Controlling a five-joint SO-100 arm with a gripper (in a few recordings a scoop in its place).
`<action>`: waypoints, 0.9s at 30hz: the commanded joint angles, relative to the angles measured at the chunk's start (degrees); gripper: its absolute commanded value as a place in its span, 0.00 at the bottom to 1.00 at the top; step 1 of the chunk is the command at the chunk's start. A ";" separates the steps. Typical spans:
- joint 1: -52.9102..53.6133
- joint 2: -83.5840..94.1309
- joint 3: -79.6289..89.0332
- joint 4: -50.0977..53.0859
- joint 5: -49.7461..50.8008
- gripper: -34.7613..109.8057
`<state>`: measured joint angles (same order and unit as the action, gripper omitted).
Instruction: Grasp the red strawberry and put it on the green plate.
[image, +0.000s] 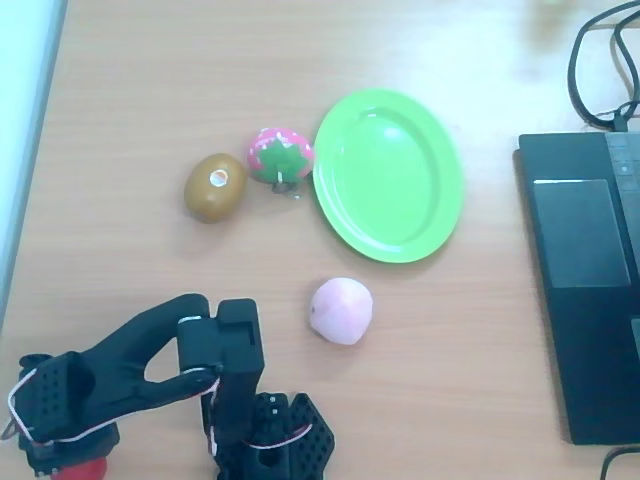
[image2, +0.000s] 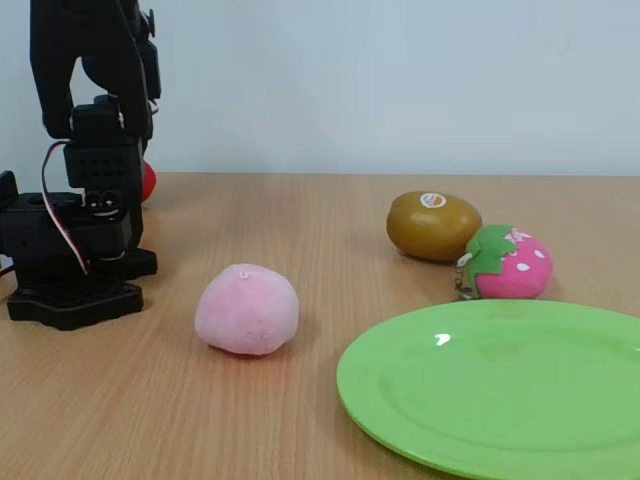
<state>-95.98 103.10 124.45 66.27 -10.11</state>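
claw (image: 60, 450) sat over the red strawberry (image: 78, 470) to seize it; its grip state couldn't be told; green plate (image: 388, 175) lay well away.

my arm (image: 130, 375) is matte black, with red and white wires along it. the red strawberry (image: 78, 469) shows as a bright red sliver. the green plate (image: 388, 175) is plain lime green. the kiwi (image: 214, 187) is olive brown with a small orange-and-white sticker. the dotted strawberry (image: 280, 156) is pink, white-spotted, green-topped. the round fruit (image: 342, 311) is pale pink. the table (image: 150, 90) is light wood grain.
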 joint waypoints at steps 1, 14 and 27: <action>3.34 0.35 -2.90 0.35 2.81 0.37; 36.39 7.73 -9.23 -1.05 17.58 0.37; 80.60 22.41 -6.15 -8.26 12.04 0.35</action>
<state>-22.76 121.73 118.74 58.71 2.81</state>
